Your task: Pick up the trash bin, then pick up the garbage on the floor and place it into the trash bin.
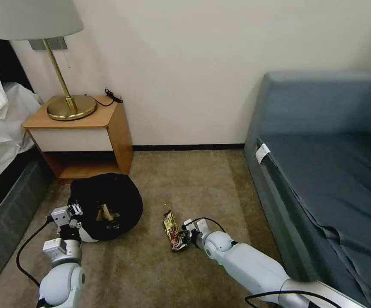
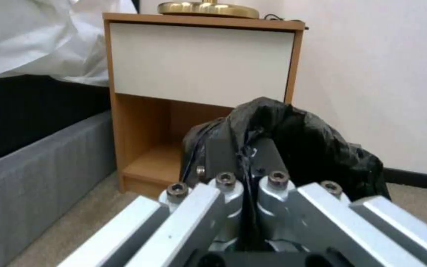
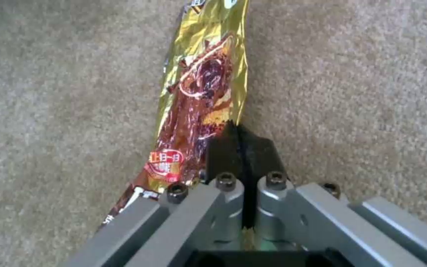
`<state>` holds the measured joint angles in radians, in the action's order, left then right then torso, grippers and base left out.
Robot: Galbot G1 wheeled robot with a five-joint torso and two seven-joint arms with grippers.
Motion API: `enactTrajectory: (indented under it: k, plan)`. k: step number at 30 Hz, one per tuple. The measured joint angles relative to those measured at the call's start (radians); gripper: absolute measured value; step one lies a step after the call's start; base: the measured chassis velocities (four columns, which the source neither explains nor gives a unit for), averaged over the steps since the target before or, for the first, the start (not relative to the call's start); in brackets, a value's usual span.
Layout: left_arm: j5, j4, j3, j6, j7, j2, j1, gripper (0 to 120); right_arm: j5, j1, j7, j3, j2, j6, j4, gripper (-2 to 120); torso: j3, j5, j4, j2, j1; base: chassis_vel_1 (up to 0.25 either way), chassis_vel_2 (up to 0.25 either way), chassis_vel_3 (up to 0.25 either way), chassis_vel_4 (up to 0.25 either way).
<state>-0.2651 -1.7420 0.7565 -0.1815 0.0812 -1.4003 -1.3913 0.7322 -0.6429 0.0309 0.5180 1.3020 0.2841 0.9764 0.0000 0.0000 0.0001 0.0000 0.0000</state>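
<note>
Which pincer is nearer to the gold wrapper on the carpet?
Right. The right pincer is shut on the gold wrapper at its edge. The left pincer is away at the trash bin, shut on its black bag.

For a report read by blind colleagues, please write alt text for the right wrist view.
The right gripper, its black fingers closed together, pinches the edge of a long crinkled gold foil wrapper with red and brown print, which lies on beige carpet.
</note>
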Motion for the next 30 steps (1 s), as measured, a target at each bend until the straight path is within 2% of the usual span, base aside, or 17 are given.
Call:
enactTrajectory:
  k: [8,20,27,30]
  plan:
    - [0.000,0.007,0.008,-0.006,0.000,-0.001,-0.007,0,0.000,-0.002,-0.005,-0.045,-0.020,0.001,0.058,0,0.000,0.0000,-0.0001,0.000,0.000,0.000,0.000,0.000,0.000]
    - [0.003,0.021,-0.002,-0.005,0.000,0.001,0.013,0,-0.015,0.008,-0.018,-0.107,-0.088,0.009,0.237,0,0.000,0.0002,-0.0001,0.000,0.000,0.000,0.000,0.000,0.000]
    - [0.007,0.028,-0.010,0.000,0.002,0.002,0.025,0,-0.019,0.036,-0.016,-0.149,-0.146,0.005,0.347,0,0.000,0.0001,-0.0001,0.000,0.000,0.000,0.000,0.000,0.000]
    - [0.007,0.037,-0.010,0.000,0.002,0.008,0.029,0,0.030,0.062,-0.016,-0.151,-0.186,0.011,0.420,0,0.000,0.0000,-0.0002,0.000,0.000,0.000,0.000,0.000,0.000]
